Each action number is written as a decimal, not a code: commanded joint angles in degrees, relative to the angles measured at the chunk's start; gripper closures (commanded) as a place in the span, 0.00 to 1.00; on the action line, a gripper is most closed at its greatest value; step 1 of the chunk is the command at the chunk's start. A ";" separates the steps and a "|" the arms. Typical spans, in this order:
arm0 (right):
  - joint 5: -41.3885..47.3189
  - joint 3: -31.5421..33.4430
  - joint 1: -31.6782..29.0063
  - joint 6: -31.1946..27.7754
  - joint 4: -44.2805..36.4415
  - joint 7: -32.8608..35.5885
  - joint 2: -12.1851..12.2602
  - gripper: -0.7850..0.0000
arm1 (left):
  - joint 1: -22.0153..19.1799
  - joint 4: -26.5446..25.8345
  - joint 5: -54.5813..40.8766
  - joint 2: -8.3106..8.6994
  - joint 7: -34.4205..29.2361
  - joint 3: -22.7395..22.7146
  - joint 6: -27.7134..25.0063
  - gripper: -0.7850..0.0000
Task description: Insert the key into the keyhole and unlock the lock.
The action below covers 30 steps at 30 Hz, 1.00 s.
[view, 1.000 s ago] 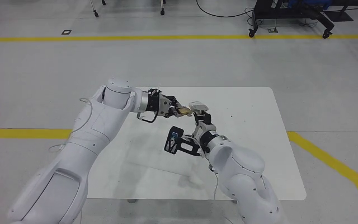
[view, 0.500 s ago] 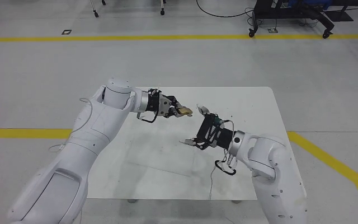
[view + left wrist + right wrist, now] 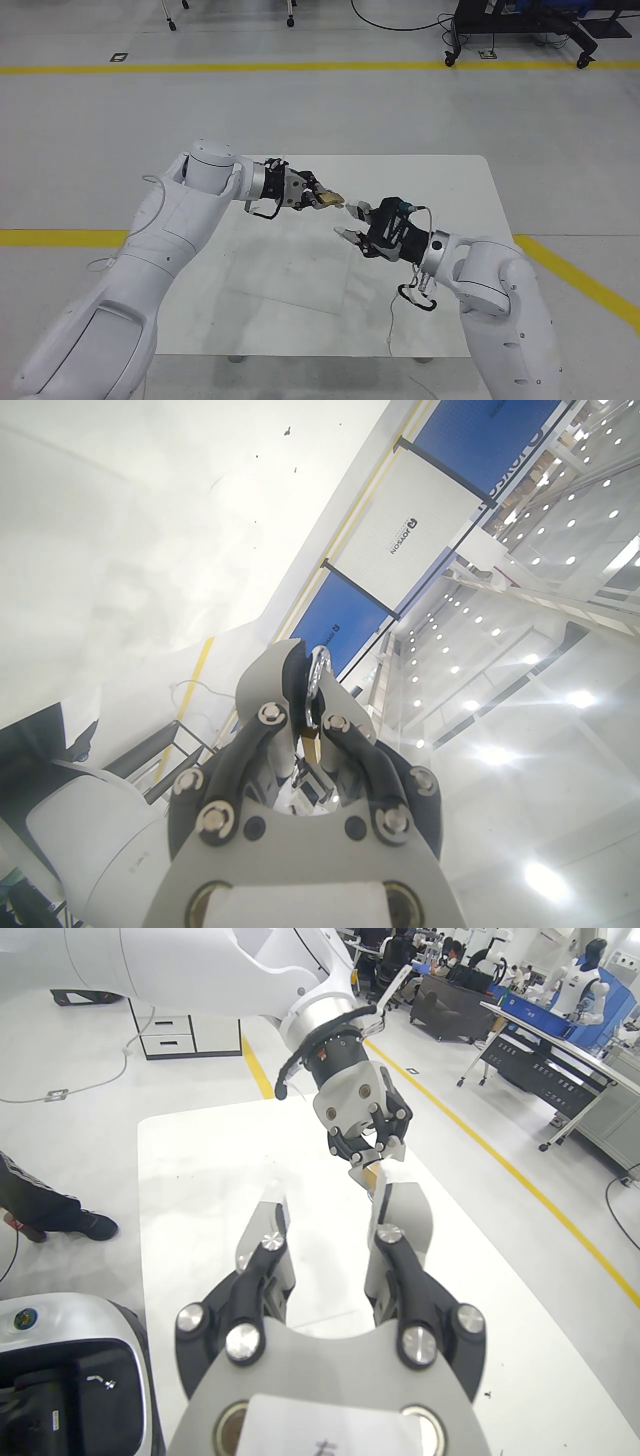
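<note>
Brass lock [image 3: 328,200] pinched between the left jaws, a silvery ring [image 3: 317,670] at its far end. Just beside it, right jaws half open, holding nothing, one tip almost at the lock. Cannot tell whether a key sits in it; unlocking looks not yet done. Below both, white counter [image 3: 470,180]; left fingertips [image 3: 356,1172] crowd the lock's body.
</note>
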 commanded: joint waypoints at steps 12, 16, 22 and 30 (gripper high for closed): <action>22.02 -1.28 4.51 -5.24 14.73 2.29 1.78 1.00 | 4.43 -5.74 -0.45 0.75 6.09 -2.42 -6.27 1.00; 23.65 -1.85 5.11 -5.26 14.91 3.78 2.36 1.00 | 5.32 -8.00 -0.12 1.09 5.17 -2.81 -6.32 1.00; 23.56 -2.38 5.61 -4.28 14.59 4.72 3.13 1.00 | 5.94 -10.65 2.28 1.66 -0.54 -2.10 -8.77 1.00; 23.25 -3.67 5.30 -3.33 13.28 4.04 3.89 1.00 | 5.94 -10.65 2.28 1.66 -0.54 -2.10 -8.77 1.00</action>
